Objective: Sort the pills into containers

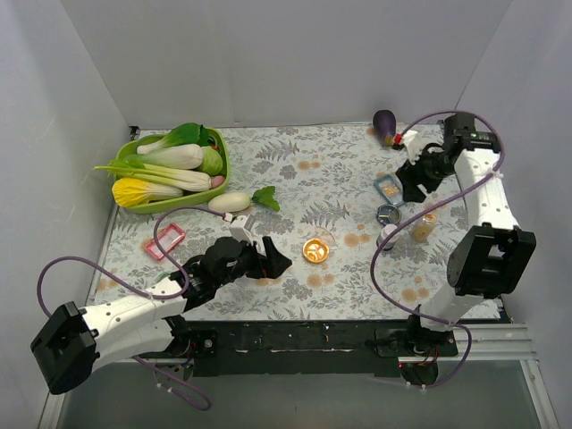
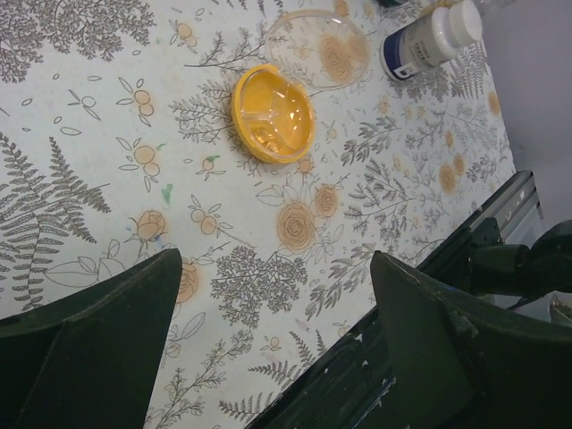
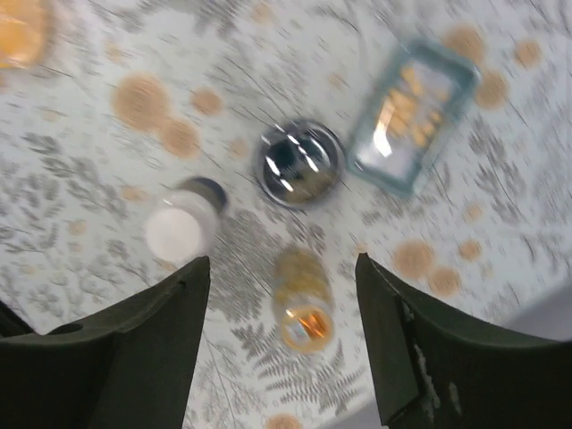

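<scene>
The amber-orange dish (image 1: 315, 250) sits mid-table, with small pale pieces in it; it also shows in the left wrist view (image 2: 273, 112). A pale translucent dish (image 2: 317, 45) touches its far side. Orange pills lie in a small blue-rimmed tray (image 1: 389, 188), also in the right wrist view (image 3: 411, 116). My left gripper (image 1: 268, 259) is open and empty just left of the amber dish, its gap (image 2: 275, 259) over bare cloth. My right gripper (image 1: 413, 179) is open and empty, high above the tray; the right wrist view is blurred, with the gap (image 3: 281, 268) over a small amber jar (image 3: 304, 299).
A white-capped bottle (image 1: 389, 237) stands upright, beside a shiny round dish (image 1: 389, 214). The amber jar (image 1: 423, 228) stands right of them. A green basket of vegetables (image 1: 174, 170), a daikon (image 1: 231, 202), a pink tray (image 1: 164, 239) and an eggplant (image 1: 385, 125) are also there.
</scene>
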{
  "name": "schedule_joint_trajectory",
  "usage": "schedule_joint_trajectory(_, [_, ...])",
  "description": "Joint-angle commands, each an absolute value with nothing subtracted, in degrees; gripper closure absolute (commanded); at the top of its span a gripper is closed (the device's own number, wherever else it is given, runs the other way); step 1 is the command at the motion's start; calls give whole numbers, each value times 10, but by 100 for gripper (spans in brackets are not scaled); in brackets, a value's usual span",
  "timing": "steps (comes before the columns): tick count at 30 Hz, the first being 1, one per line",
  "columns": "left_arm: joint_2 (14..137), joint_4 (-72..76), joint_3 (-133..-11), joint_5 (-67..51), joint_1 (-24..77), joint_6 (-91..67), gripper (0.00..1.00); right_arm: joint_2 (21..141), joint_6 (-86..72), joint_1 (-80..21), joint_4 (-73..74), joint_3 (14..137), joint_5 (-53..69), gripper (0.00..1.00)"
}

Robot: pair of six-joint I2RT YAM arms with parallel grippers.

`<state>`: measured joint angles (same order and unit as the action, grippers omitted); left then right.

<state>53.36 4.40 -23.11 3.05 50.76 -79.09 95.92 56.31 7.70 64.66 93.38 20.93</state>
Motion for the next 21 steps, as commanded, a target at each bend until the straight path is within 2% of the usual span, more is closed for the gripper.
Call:
schedule_joint_trajectory(1, [568,93,-211,-32,475,-835,17,884,514,-62,622,851,382,38])
schedule_joint_trajectory(4, [610,113,-207,-58,465,-849,35,855,426,-157,477,768,378,65])
schedule_joint_trajectory(7, [658,139,-207,-75,461,-855,49,873,357,-205,393,743,331,76])
schedule_joint_trajectory(9, [700,152,-216,-83,458,-853,56,906,331,-213,388,760,307,80])
schedule_joint_trajectory(10, [714,156,-221,-87,456,-853,68,917,324,-214,388,765,300,82])
schedule_joint_trajectory(12, [749,166,-239,-93,454,-852,79,938,320,-214,387,766,280,84])
schedule_joint_trajectory(13, [784,171,-245,-97,452,-847,90,942,319,-214,380,761,274,86])
schedule_joint_trajectory(14, [801,177,-251,-101,451,-847,94,944,319,-214,376,755,268,86])
schedule_joint_trajectory(16, [851,187,-271,-119,449,-846,99,943,318,-217,361,734,256,87])
schedule_joint_trajectory(21, [919,210,-307,-148,449,-855,100,938,314,-225,338,698,248,88])
